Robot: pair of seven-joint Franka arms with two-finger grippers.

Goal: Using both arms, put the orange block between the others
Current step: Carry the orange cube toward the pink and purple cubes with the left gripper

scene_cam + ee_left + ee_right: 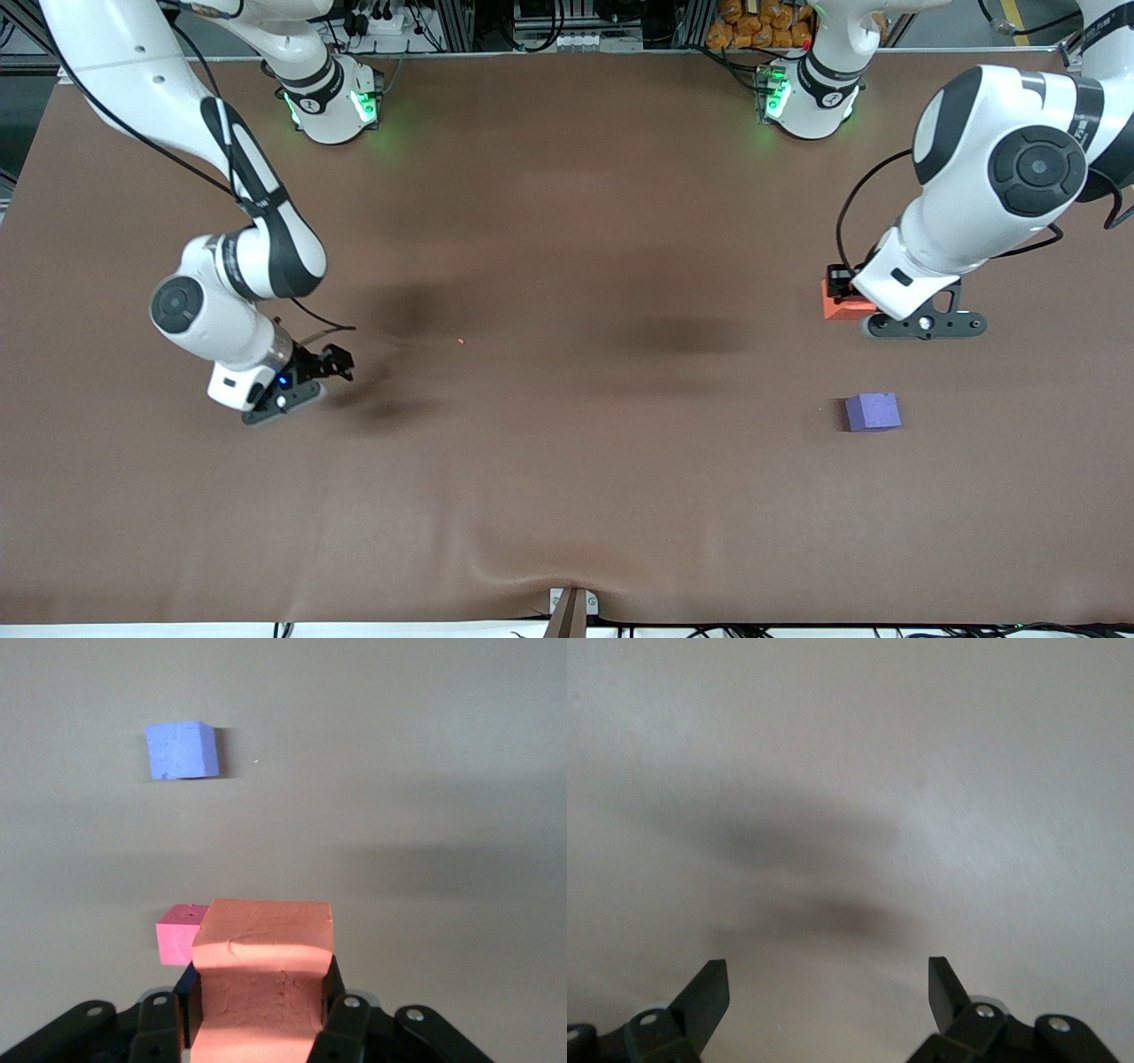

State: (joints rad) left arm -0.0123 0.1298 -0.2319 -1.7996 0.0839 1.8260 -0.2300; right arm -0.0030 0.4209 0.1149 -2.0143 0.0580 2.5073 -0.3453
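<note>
Now the left tool (261,1014) pinches the orange block (262,943) (right tool (828,992) gapes, empty).

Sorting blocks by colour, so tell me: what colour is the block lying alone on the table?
Purple-blue block; the left wrist view shows it best.

A broad brown matte table covering (567,496) fills most of the front view, with a soft ripple in it near the edge closest to the camera. At the middle of that edge sits a small metal bracket with a brown wooden strip (570,611). Along the edge farthest from the camera stand dark metal equipment racks with tangled cables (549,22), and beside them a heap of small orange rounded objects (760,25).
</note>
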